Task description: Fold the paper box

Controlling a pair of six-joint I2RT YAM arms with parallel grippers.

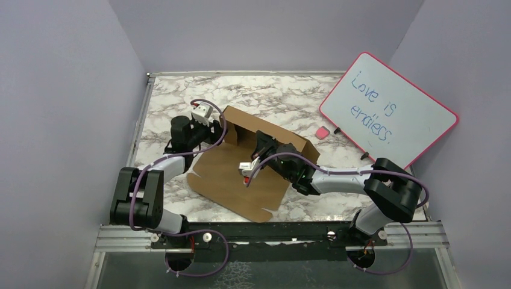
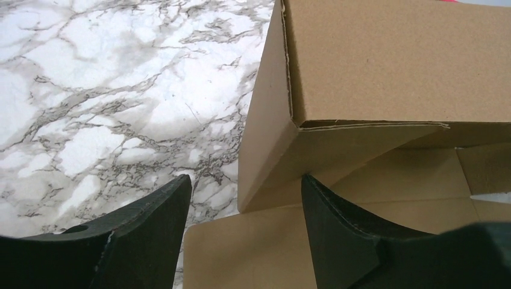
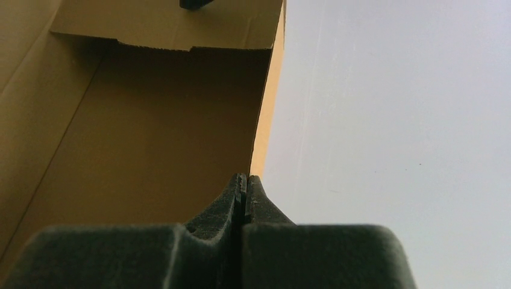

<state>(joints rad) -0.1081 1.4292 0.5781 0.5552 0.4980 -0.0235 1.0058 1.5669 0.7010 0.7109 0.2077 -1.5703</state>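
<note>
Now both pincers are working the far wall

The paper box (image 1: 232,174) is lying half-formed on the tabletop (image 1: 289,99), raised wall along its far side. The left pincer (image 2: 246,180) is gaping, straddling that wall's left corner; the right pincer (image 3: 244,177) is clenching, seemingly on the wall's edge, with the contact itself hidden.
</note>
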